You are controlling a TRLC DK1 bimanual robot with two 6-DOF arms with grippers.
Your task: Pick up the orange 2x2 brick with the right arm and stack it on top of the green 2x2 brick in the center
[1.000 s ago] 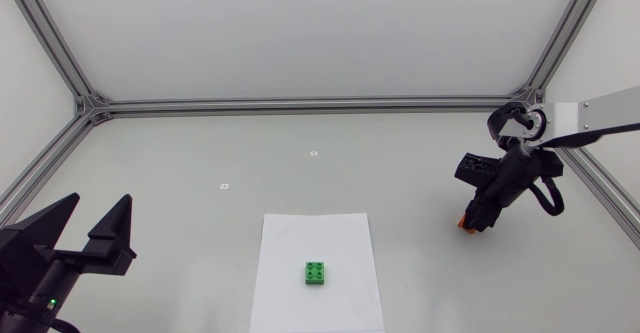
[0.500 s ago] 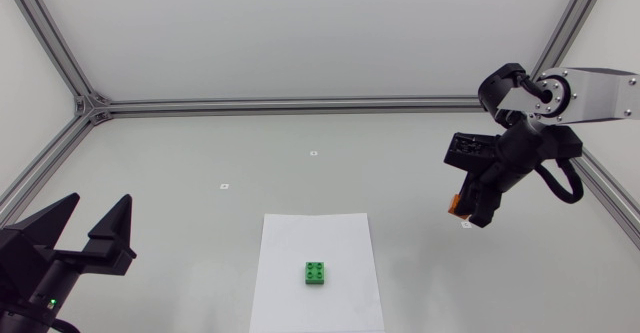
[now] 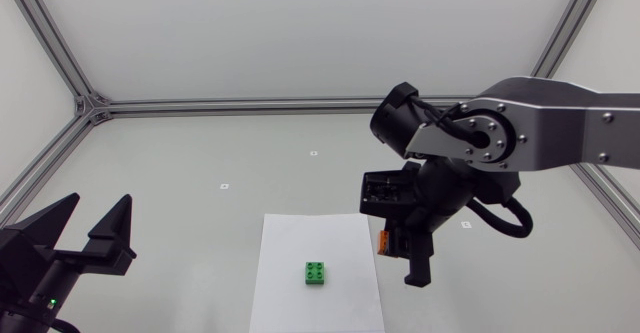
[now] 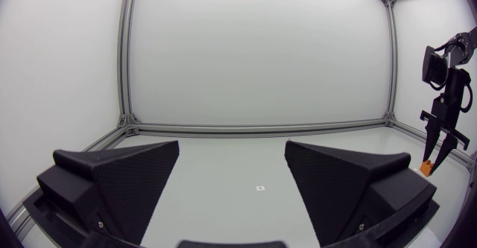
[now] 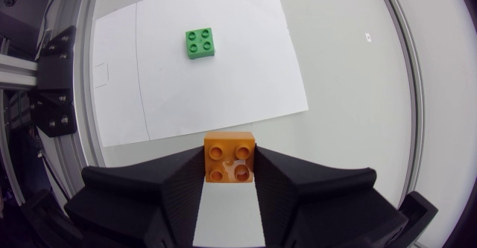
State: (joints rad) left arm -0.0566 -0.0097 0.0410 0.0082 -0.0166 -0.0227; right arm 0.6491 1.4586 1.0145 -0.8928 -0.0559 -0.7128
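- The table [image 3: 200, 183] is lit brightly and evenly from above.
- Only faint, soft shading is cast around the green brick [image 3: 316, 273] on the paper [image 3: 300, 238].
- A dull sheen is shown on the right arm [image 3: 580, 123].
- The frame rails [image 5: 408, 91] are bowed in the wrist views.
- The orange brick [image 5: 230, 156] is fully lit between dark fingers [image 5: 175, 185].

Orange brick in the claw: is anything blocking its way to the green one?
Nothing visible does. The right gripper is shut on the orange brick, and only bare table and flat white paper lie between it and the green brick, whose top is uncovered.
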